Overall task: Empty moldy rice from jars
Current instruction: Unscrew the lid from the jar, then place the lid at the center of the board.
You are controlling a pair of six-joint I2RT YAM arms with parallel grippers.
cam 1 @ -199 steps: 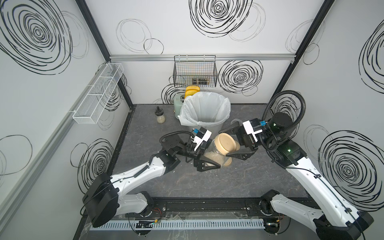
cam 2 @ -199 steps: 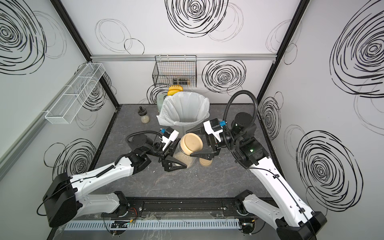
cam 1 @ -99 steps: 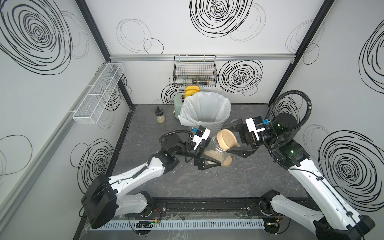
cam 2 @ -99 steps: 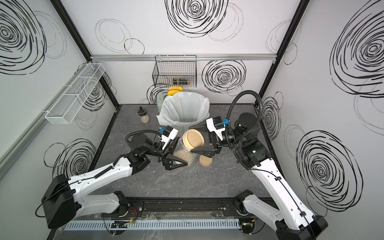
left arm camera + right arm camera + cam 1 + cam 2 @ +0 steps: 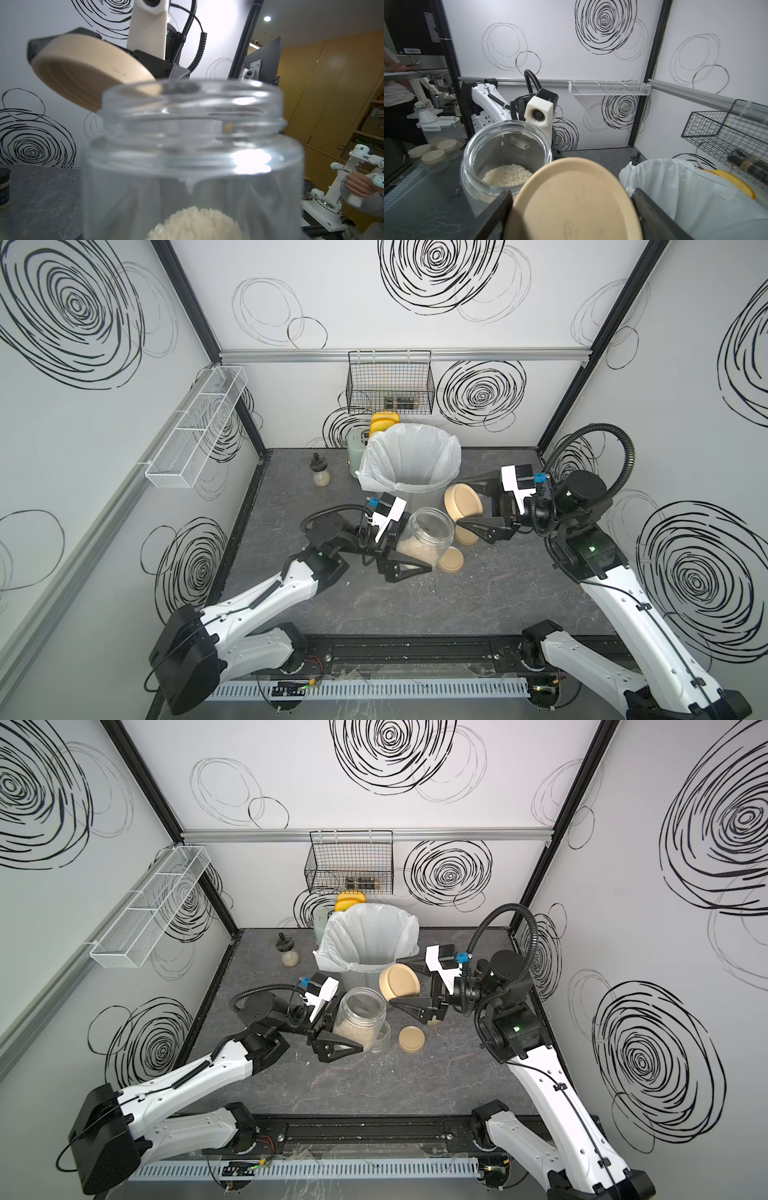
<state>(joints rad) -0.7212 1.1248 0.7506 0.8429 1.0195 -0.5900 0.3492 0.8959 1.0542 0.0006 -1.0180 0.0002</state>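
Clamping the open jar (image 5: 428, 537) mid-table is the left gripper (image 5: 415, 547), pale moldy rice (image 5: 506, 177) heaping in its clear bottom, right gripper (image 5: 461, 502) pinching the tan lid (image 5: 463, 506) beside its mouth, lined bin (image 5: 374, 452) crowding behind, bare tabletop (image 5: 457, 605) lying in front.

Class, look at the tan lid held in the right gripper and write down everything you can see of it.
The tan lid is a flat round disc with a low rim, seemingly matte plastic; the left wrist view shows its hollow, ridged underside. It is airborne and tilted. The right gripper clamps its rim, one black finger on each side. Nothing else touches it: it hangs clear of the open jar beside it, near the lined bin.
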